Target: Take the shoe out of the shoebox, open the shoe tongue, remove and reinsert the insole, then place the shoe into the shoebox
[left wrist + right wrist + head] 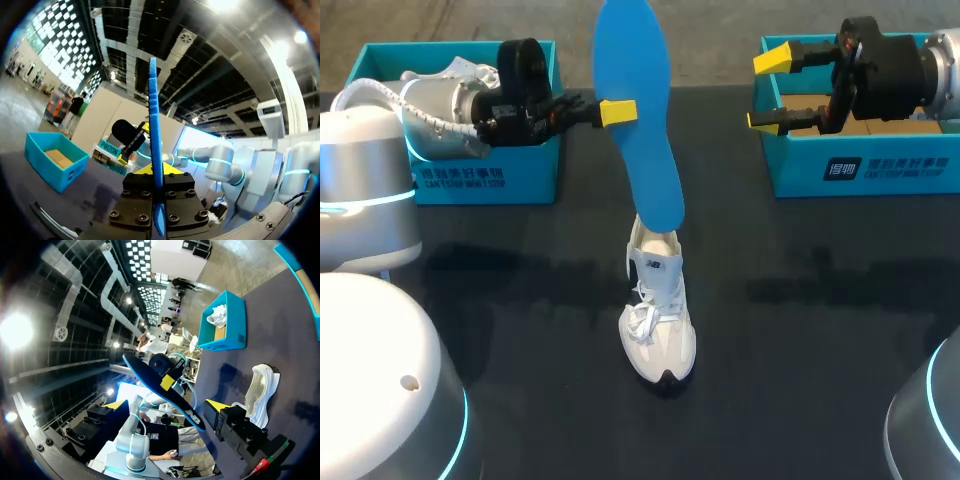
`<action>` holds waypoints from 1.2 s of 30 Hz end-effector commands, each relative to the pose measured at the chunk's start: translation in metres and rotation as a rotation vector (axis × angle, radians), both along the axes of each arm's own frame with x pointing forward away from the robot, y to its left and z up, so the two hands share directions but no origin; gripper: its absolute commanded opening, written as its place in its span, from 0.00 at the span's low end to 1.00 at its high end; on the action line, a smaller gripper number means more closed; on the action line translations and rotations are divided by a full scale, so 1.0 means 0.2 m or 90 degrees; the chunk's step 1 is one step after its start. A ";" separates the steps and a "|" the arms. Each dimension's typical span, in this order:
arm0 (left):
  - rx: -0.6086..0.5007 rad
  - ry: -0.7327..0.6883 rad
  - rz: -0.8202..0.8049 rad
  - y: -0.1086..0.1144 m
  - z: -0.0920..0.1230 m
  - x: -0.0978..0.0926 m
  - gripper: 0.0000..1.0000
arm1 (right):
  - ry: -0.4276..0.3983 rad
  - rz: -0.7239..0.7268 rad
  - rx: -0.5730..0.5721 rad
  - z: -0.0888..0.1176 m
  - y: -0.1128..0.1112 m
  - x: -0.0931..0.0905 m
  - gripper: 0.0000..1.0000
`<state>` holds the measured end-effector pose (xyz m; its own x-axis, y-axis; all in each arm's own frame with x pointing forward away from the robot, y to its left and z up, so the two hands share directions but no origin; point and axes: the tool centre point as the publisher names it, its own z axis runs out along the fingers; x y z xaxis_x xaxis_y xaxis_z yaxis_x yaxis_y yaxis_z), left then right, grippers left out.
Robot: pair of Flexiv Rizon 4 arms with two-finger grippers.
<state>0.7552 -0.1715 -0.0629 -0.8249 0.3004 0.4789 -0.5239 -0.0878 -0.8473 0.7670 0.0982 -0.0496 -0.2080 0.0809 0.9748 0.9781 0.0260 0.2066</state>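
So the dark counter [820, 330] is carrying everything here. My left arm [440, 110] is coming in over the far-left corner and my right arm [920, 65] is hanging over the far-right corner.

Two teal boxes are sitting along the far edge. The left shoebox [490, 180] is holding something white [217, 315], a second shoe or stuffing, I can't tell which. The right shoebox [860, 170] is showing just its cardboard floor.

The white shoe [658, 320] is standing on its sole in the middle of the counter, well apart from both boxes, toe pointing at the near edge.

The blue insole [640, 120] is standing nearly upright above it, with its lower end hanging clear of the shoe's opening. The left jaws are clenched on it from both sides, partway up its edge; the left wrist view is showing the foam running straight between the yellow tips. The right jaws are hanging released above the right shoebox, gripping nothing.

Progress-wise, I'm guessing: the shoe is out of the box and the insole is all out. I can't tell whether it's just come out or is about to go back in. Seating it flat and boxing the shoe are both looking undone.
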 end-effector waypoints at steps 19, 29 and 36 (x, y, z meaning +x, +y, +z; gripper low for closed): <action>0.104 0.384 -0.116 -0.02 -0.06 0.03 0.00 | 0.001 0.000 -0.001 0.00 0.01 0.00 1.00; 0.171 0.495 -0.140 0.00 -0.12 0.03 0.00 | 0.001 0.000 -0.001 0.00 0.01 0.00 1.00; 0.165 0.487 -0.124 0.00 -0.12 0.04 0.00 | 0.001 0.000 -0.001 0.00 0.01 0.00 1.00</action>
